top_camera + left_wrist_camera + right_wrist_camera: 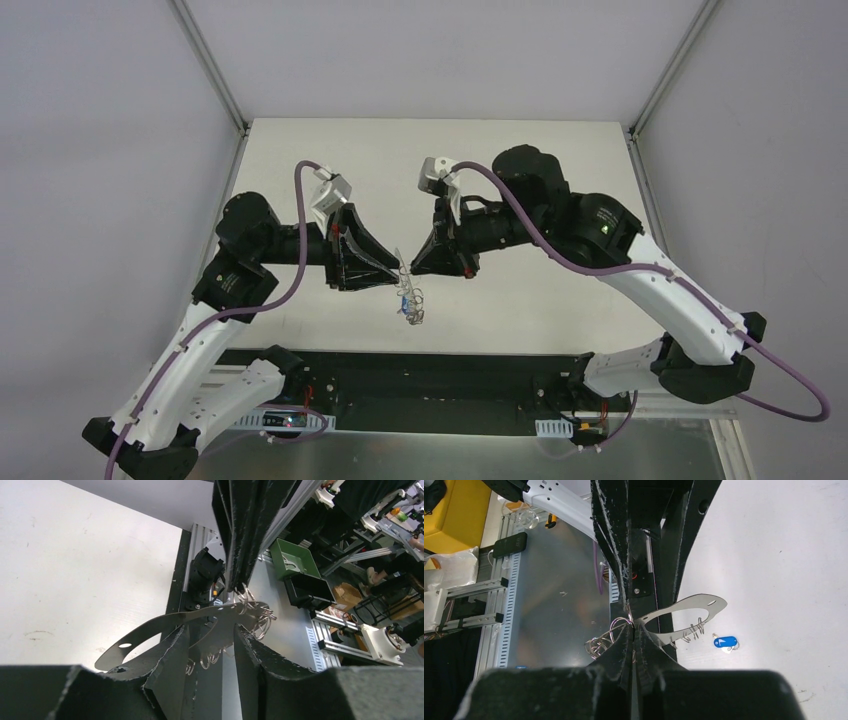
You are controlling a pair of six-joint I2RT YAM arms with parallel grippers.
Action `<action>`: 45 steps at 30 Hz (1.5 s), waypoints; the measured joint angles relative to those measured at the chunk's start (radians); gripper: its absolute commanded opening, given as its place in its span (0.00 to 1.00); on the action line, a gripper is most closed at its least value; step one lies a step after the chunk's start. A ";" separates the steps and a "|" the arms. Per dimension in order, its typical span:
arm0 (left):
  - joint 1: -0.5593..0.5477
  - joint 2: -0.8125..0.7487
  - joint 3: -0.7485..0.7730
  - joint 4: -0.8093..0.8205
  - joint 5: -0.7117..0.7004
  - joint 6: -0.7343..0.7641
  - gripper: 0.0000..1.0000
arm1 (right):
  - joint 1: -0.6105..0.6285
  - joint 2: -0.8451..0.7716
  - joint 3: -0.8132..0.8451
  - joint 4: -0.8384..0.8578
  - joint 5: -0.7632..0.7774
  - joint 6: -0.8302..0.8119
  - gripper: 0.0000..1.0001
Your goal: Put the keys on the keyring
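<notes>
- Right jaws: closed, pinching the keyring at its narrow end, where a bunch of small wire loops sits right at the pinch.
- Left jaws: they meet the right jaws tip to tip over the middle of the tabletop. In the left wrist view the two tips stand apart, with the flat metal band of the keyring crossing the gap and touching both. I cannot tell whether it is clamped.
- Keyring: held off the tabletop between the two sets of tips. The broad slotted end points away from the right jaws, and more small loops hang along its lower rim.
- Key: small, blue, with a pale end. It lies flat on the white tabletop just below the broad end of the keyring, not threaded on it.
- Top view: the blue spot shows just under the meeting point of the jaws.
</notes>
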 measured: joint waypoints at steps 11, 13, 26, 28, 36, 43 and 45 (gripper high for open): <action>0.000 0.005 0.041 -0.094 -0.051 0.081 0.42 | 0.000 0.053 0.051 -0.052 0.043 0.063 0.00; 0.000 0.005 0.050 -0.109 -0.058 0.093 0.42 | 0.000 0.056 0.051 -0.061 0.057 0.073 0.00; 0.000 0.006 0.057 -0.134 -0.065 0.119 0.42 | 0.000 0.060 0.054 -0.078 0.082 0.111 0.00; 0.000 0.006 0.057 -0.135 -0.066 0.124 0.41 | 0.000 0.072 0.068 -0.080 0.084 0.116 0.00; 0.000 0.012 0.068 -0.142 -0.081 0.134 0.30 | 0.000 0.104 0.084 -0.083 0.094 0.129 0.00; 0.000 0.013 0.068 -0.146 -0.088 0.141 0.21 | 0.000 0.105 0.084 -0.095 0.104 0.132 0.00; 0.000 0.013 0.068 -0.146 -0.088 0.142 0.21 | 0.000 0.105 0.084 -0.095 0.104 0.132 0.00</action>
